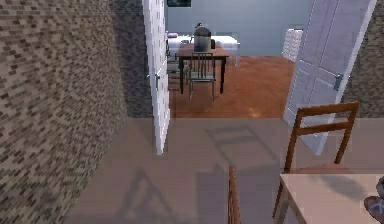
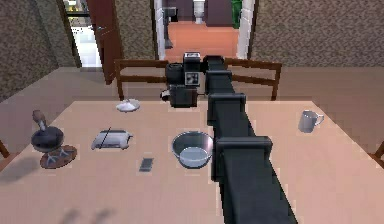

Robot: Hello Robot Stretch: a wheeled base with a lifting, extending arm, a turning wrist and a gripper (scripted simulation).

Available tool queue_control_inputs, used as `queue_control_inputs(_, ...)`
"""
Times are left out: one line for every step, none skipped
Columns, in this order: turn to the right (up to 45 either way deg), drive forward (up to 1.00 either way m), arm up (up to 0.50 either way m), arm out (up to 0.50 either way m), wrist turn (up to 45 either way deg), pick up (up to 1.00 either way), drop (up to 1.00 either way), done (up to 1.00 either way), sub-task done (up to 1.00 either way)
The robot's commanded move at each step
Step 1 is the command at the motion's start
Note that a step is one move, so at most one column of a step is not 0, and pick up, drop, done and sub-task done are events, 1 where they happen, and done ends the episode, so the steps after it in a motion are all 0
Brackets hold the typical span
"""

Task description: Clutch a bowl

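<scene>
1. Grey-blue round metal bowl [image 2: 191, 150], near the black claw [image 2: 180, 92].
2. Pale tan wooden surface [image 2: 300, 170].
3. Mottled brown brick-patterned wall [image 1: 60, 90].
4. White panelled door [image 1: 157, 70].
5. Reddish-orange floor [image 1: 250, 85] beyond it.

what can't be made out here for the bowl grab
- Arm side view: whether the gripper holds anything; table and chair rail lie behind its far end.
- Arm side view: the table right of the bowl, covered by the arm.
- Forward view: dark thing at the bottom right corner, cut by the edge.
</scene>
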Motion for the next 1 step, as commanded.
queue_control_inputs(0.0,0.0,-0.28,0.0,0.0,0.0,0.0,0.0,0.0)
